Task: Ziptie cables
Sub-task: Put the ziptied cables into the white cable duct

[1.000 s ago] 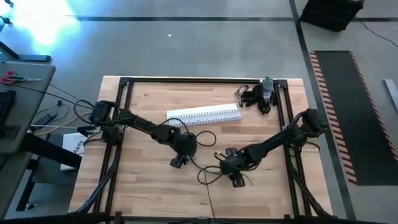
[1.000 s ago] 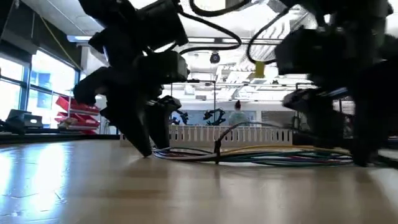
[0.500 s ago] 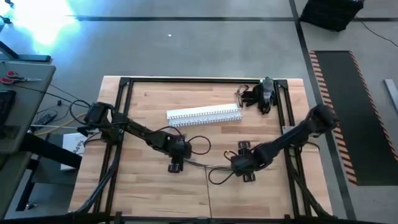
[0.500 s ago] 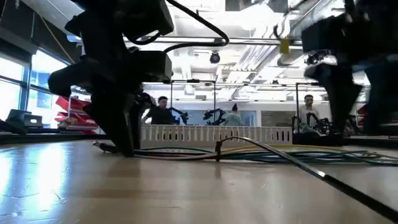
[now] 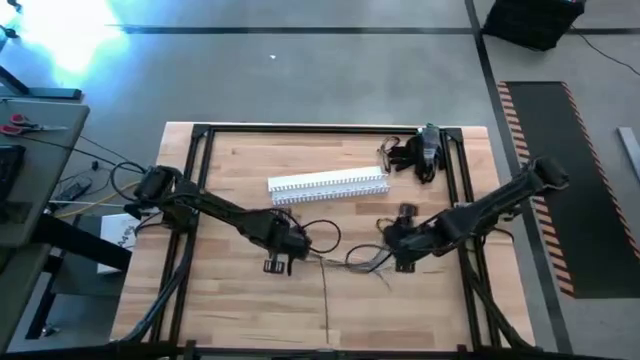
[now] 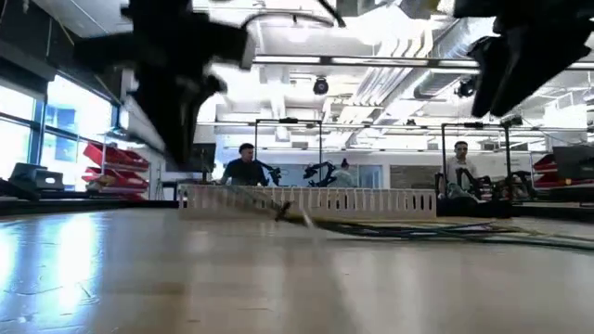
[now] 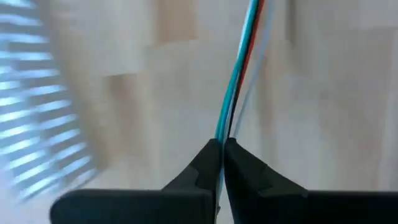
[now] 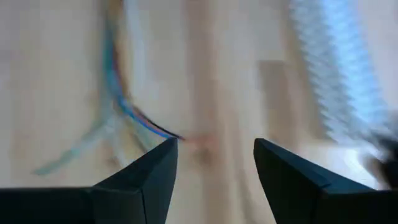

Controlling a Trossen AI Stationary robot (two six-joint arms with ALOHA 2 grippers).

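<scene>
One tie on the bundle as far as I can see; a dark ziptie is identifiable in the low view, so the task looks under way.

- Left end effector [image 5: 273,264] sits low over the counter [image 5: 230,300] near mid-table. Left wrist view shows its fingertips [image 7: 211,163] pinched together on the cables [image 7: 239,74], with teal, red and pale strands running straight out from the pinch. So one end of the bundle is gripped.
- Right end effector [image 5: 402,264] is right of centre, near the far end of the same bundle. Right wrist view shows its fingers [image 8: 155,171] spread wide with nothing between them; the wires lie on the wood just ahead, splaying out loosely.
- In the high view the cables stretch between the two end effectors across the middle of the counter, with one dark strand trailing toward the front edge. Strands are not gathered tight at the right-hand side.
- White slotted channel [image 5: 328,184] lies toward the back, well apart from the bundle. A dark object [image 5: 420,150] sits at the back right corner; can't tell what it is.
- People show in the room behind, clear of the arms.

My read: bundle is held at one end only. Left to do: gather the loose end, cinch.
</scene>
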